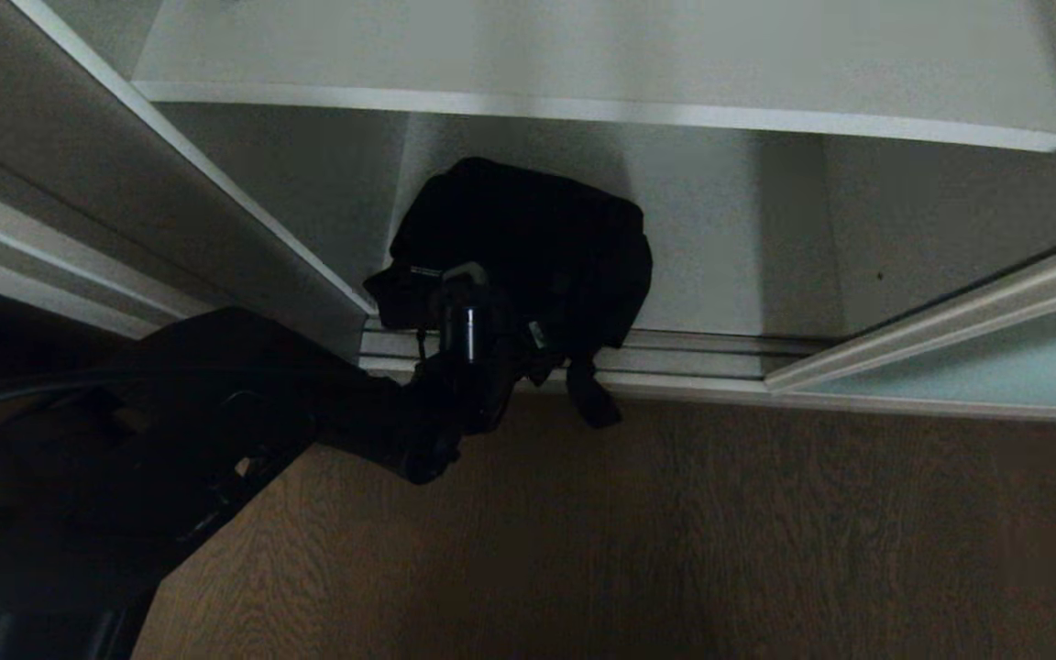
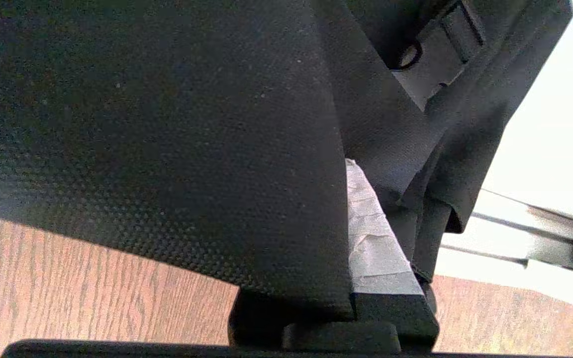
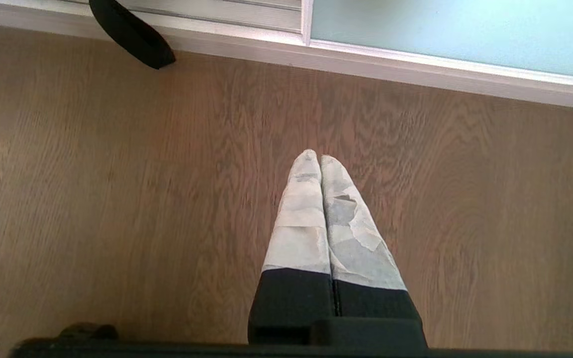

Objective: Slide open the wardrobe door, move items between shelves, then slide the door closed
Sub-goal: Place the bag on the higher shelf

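Black fabric bag [image 1: 528, 247] slumped at front edge of lowest wardrobe shelf [image 1: 730, 266], webbing strap [image 1: 594, 396] dangling over track; frosted blue-green sliding door [image 1: 977, 367] right of bag, slid aside

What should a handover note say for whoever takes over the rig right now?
Left tool: shut on the bag, at the wardrobe's bottom opening.
Right tool: shut, empty, parked over the wood floor.
Door: slid open, off to the right.
Shelf: above the bag, front part bare.
Done: door opened, bag gripped.
Left: place the bag on its new shelf, release, close the door.
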